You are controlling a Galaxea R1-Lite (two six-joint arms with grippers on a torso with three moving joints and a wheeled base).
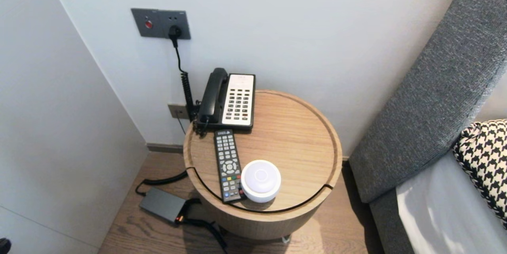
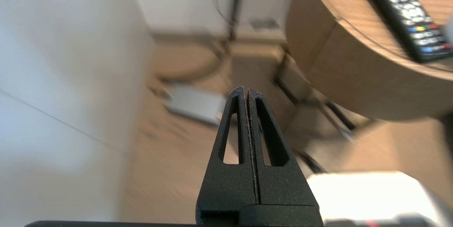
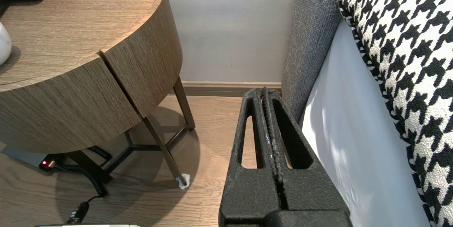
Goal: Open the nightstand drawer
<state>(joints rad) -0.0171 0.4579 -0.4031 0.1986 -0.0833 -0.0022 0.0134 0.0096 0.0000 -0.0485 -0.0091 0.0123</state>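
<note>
Off the desk's [image 1: 293,127] left edge, left gripper's [image 2: 246,90] jaws are closed. The remote [image 1: 227,165] seems light, rigid, pinchable across its width. Right gripper [image 3: 264,90], closed, idles by the bed [image 3: 339,131].

Left gripper [image 2: 246,90] jaws pressed together; remote [image 2: 407,14] on table [image 2: 354,78] nearby.

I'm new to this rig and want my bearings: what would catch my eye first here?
The round wooden table by the wall stands out, with a black telephone at its back left, a remote control before it and a white round device at the front edge. The left gripper, shut and empty, hangs over the floor left of the table; the right gripper, also shut, between table and bed.
</note>
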